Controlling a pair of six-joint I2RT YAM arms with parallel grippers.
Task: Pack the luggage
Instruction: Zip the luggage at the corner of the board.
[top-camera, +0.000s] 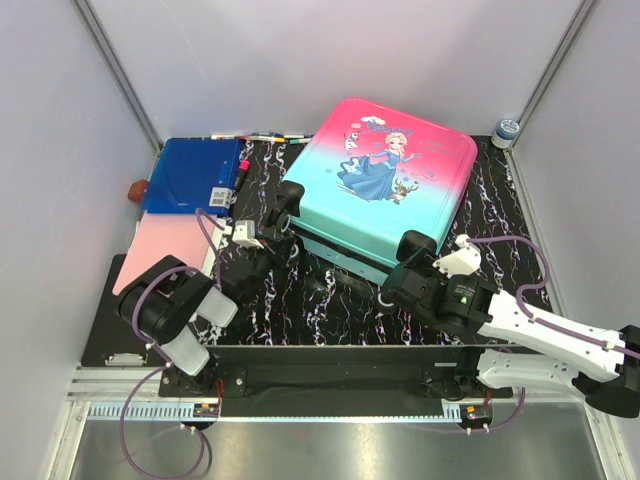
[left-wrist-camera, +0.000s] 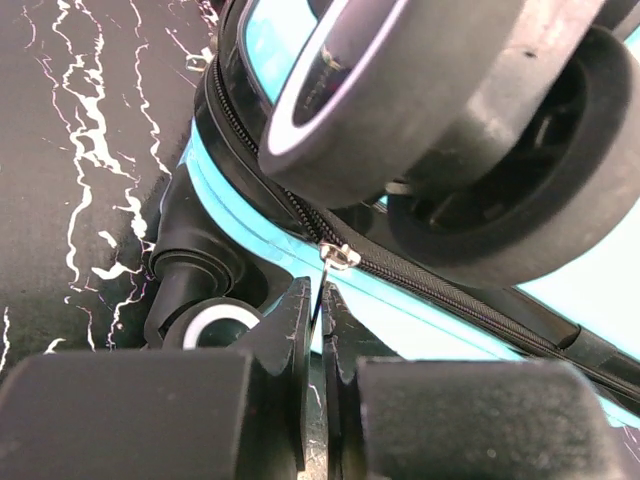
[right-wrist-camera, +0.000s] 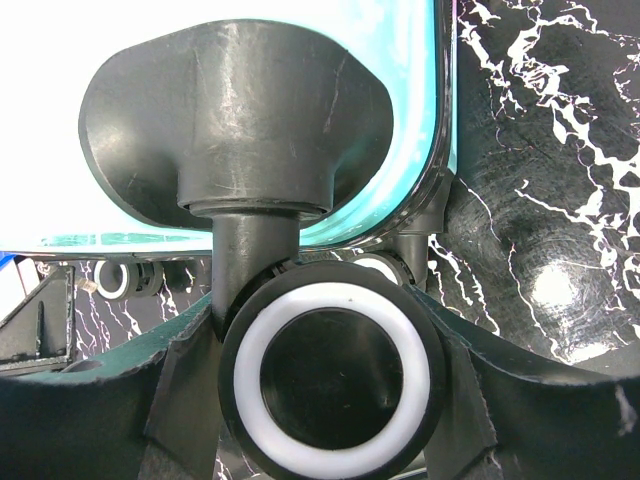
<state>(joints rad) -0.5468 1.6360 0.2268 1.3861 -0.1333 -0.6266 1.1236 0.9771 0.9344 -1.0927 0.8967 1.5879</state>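
The luggage (top-camera: 385, 180), a pink-to-teal hard suitcase with a princess print, lies closed on the black marbled table, wheels toward me. My left gripper (top-camera: 266, 238) is at its near left corner, under a black wheel (left-wrist-camera: 440, 110). In the left wrist view this gripper (left-wrist-camera: 321, 297) is shut on the thin metal zipper pull (left-wrist-camera: 339, 257) hanging from the zipper line. My right gripper (top-camera: 408, 268) is at the near right corner. Its jaws (right-wrist-camera: 330, 335) press both sides of a black wheel with a white ring (right-wrist-camera: 330, 385).
A flat blue folder (top-camera: 190, 175) lies at the back left on a pink sheet (top-camera: 165, 245), with a red-capped marker (top-camera: 241, 172) on its edge. Pens (top-camera: 260, 138) line the back edge. A small round jar (top-camera: 506, 131) stands at the back right. Walls close in on three sides.
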